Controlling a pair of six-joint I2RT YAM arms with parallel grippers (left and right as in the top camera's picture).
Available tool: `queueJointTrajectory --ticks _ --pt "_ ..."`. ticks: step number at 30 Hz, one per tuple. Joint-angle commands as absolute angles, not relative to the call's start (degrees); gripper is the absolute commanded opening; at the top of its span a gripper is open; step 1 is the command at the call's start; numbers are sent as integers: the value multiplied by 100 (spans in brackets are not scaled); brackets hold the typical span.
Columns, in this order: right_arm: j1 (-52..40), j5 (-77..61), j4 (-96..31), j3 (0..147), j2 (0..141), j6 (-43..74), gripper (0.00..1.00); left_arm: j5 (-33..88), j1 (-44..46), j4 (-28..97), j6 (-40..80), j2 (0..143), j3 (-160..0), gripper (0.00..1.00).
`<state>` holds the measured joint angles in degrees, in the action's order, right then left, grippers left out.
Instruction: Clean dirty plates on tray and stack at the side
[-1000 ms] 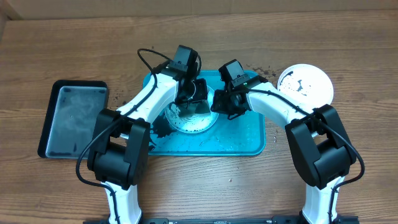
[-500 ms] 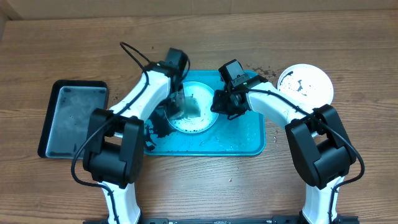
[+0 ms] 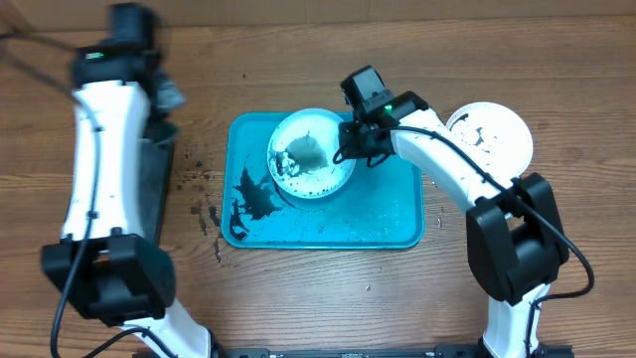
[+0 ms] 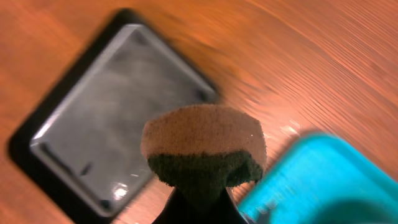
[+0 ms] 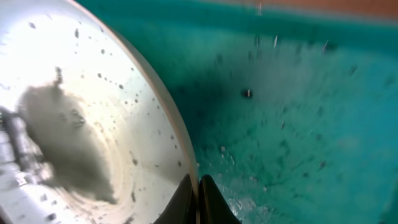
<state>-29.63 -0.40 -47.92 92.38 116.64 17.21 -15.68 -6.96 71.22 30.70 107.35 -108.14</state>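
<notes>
Tray (image 3: pixel 383 224), teal, rounded corners, mid-worktop (image 3: pixel 328 298) in overhead view. Pale plate (image 3: pixel 311 149) over it, toward 12 o'clock end, upper rim overlapping tray edge there. Marked with fine black specks and a grey smear near centre. Pinched at its 3 o'clock rim by right gripper (image 3: pixel 350 149). Confirmed in right wrist view: 2 fingers (image 5: pixel 184 202) drawn tight on the thin rim, 1 on plate face, 1 on outer side. Plate lifted off tray floor.

Black smear (image 3: pixel 253 199) on tray floor at 8 o'clock of plate, just beside it. Loose black specks (image 3: pixel 199 194) on bare wood at 9 o'clock of tray.

White plate (image 3: pixel 502 149) off tray, on worktop at 2 o'clock of it, near its corner but apart. Black specks and smears on its face. Near edge partly crossed by right arm.

Left gripper (image 4: pixel 200 198) out at 10 o'clock of tray, well apart from both plates, blurred in overhead view. Clamped on sponge (image 4: pixel 202 140): tan top layer, dark green underside, bulging out either side of the fingers. Black tray (image 4: pixel 118 134) beneath sponge in left wrist view, grey sheen on its floor; mostly hidden under left arm in overhead view. Corner of teal tray at 4 o'clock in left wrist view.
</notes>
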Motion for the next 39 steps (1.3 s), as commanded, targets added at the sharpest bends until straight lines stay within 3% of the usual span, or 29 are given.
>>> queueJointTrajectory --ticks 1,9,17,25,34,36,39 --pt "-3524 1487 -4998 9828 11155 1446 4 -1120 -1476 7131 3223 10792 -10582 4" --pt "-4969 5682 -5137 10285 11144 102 4 -703 -2593 6960 3218 11297 -10359 4" --pt "-5736 7463 -4093 10285 11144 -1782 4 -591 -2773 6934 3148 12112 -10359 4" --pt "-5828 7710 -3804 10285 11144 -2145 4 -589 -2893 6823 3129 12536 -10359 4" --pt "-5843 7662 -3756 10285 11144 -2121 4 -287 -2897 6834 3087 12534 -10366 26" --pt "-5843 7535 -3756 10285 11144 -2102 4 -287 -2897 6834 3006 12534 -10366 36" --pt "-5843 7365 -3747 10285 11144 -2102 4 -290 -2899 6908 2952 12514 -10451 37"
